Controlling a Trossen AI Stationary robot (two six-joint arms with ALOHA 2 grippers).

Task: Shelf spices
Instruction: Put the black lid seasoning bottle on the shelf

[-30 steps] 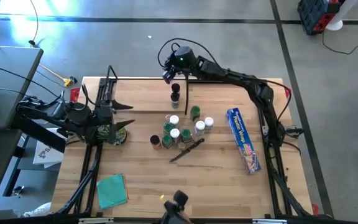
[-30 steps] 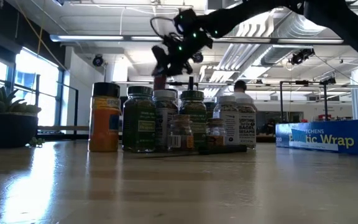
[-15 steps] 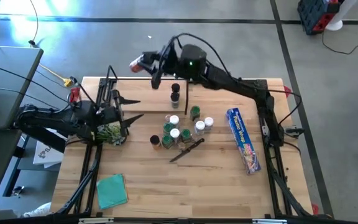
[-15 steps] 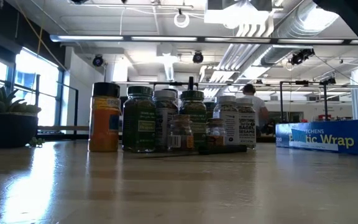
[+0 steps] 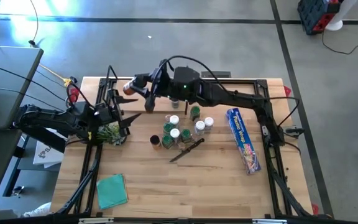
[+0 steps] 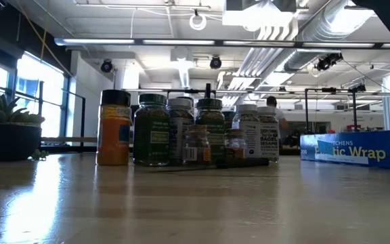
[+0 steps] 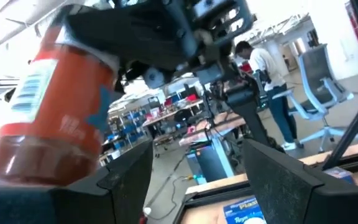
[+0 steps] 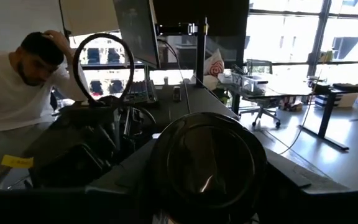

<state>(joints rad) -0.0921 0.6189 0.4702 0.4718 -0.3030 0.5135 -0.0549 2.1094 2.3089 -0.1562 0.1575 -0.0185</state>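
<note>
- The held spice jar, reddish-brown with a black cap, lies sideways in the air above the shelf; in the left wrist view it fills the near side, its label and dark contents plain to see.
- The right gripper is clamped on this jar, its fingers closed around the capped end; the right wrist view looks straight onto the round black cap between its own dark fingers.
- The left gripper hangs near the table's left edge, just in front of the shelf's left end, its jaws standing apart with nothing between them.
- The remaining spices stand in a cluster at mid-table in front of the shelf; the low view shows them upright in a row.
- A dark-handled knife lies just beside the cluster.
- A blue wrap box lies to the right, apart from the jars.
- A green cloth lies near the front left corner.
</note>
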